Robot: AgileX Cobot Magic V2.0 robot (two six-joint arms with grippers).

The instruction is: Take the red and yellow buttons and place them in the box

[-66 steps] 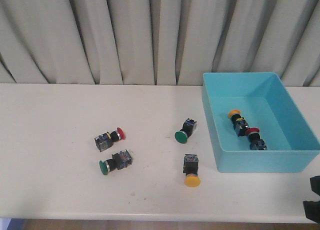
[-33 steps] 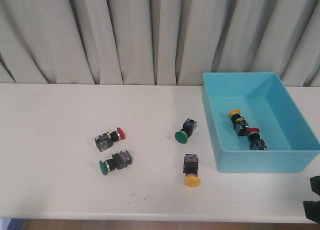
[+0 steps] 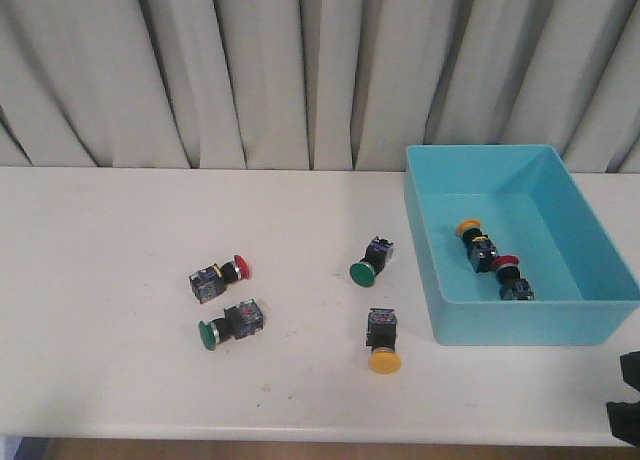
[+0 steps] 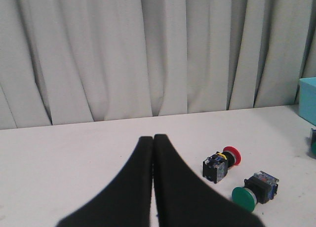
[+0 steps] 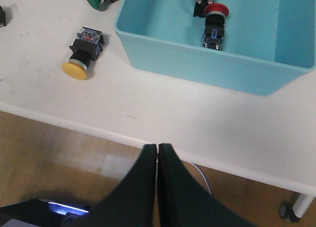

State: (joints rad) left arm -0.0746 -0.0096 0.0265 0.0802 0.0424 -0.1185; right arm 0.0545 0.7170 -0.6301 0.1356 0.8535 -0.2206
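Note:
A red button (image 3: 221,276) lies left of centre on the white table, also in the left wrist view (image 4: 222,163). A yellow button (image 3: 383,340) lies left of the turquoise box (image 3: 520,320), also in the right wrist view (image 5: 82,52). The box (image 5: 207,59) holds a yellow button (image 3: 474,235) and a red button (image 3: 510,275), the red one also in the right wrist view (image 5: 215,20). My left gripper (image 4: 153,138) is shut and empty, back from the red button. My right gripper (image 5: 157,147) is shut and empty, over the table's front edge; its arm (image 3: 626,400) shows at the lower right.
Two green-capped buttons lie on the table: one (image 3: 229,324) just in front of the red one, also in the left wrist view (image 4: 254,190), one (image 3: 370,262) near the box's left wall. Grey curtains hang behind the table. Wooden floor (image 5: 59,158) shows below the front edge.

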